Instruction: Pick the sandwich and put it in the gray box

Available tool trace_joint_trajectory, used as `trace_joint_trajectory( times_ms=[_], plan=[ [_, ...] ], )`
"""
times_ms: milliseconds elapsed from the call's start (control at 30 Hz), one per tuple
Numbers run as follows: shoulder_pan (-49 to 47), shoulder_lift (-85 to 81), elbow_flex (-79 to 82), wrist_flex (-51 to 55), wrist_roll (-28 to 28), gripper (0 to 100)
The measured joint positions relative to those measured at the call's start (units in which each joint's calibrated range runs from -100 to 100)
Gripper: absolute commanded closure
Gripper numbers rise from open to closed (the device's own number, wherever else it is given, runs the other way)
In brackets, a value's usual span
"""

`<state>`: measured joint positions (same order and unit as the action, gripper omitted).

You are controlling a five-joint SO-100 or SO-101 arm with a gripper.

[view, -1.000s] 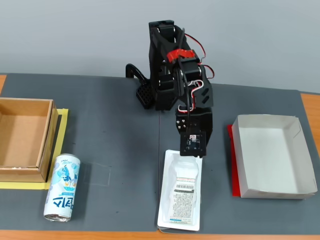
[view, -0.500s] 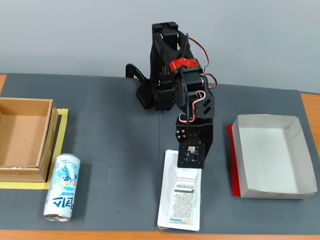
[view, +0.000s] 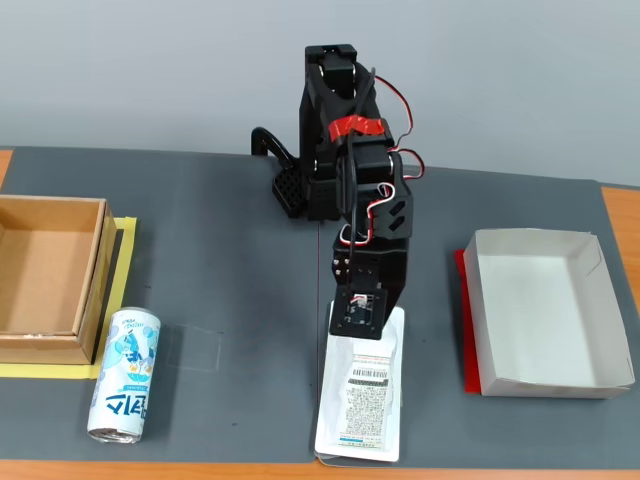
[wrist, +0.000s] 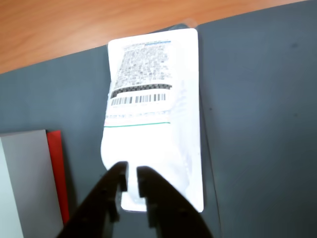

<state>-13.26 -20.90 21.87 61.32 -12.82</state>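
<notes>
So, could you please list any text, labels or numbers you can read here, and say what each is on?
Sandwich: black-text label and barcode, too blurred to read in the wrist view, too small in the fixed view.
Drink can: blue lettering, not legible.
Gray box and brown cardboard box: no text visible.

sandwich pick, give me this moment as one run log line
phase: grasping | gripper: narrow gap, over near end of sandwich | sandwich: flat on dark mat | gray box: empty, right in fixed view | placed: no

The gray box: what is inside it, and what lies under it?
The gray box looks empty. A red sheet shows under its left edge; the rest is covered.
</notes>
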Motion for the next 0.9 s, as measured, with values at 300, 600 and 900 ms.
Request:
trace_joint_trajectory(
  times_ms=[300, 600, 900],
  plan=[
    [0.7, 0.0, 0.0, 0.0, 0.1, 97],
    [0.7, 0.0, 0.0, 0.2, 2.6, 61],
    [0.1, 0.0, 0.0, 0.2, 7.3, 53]
  ],
)
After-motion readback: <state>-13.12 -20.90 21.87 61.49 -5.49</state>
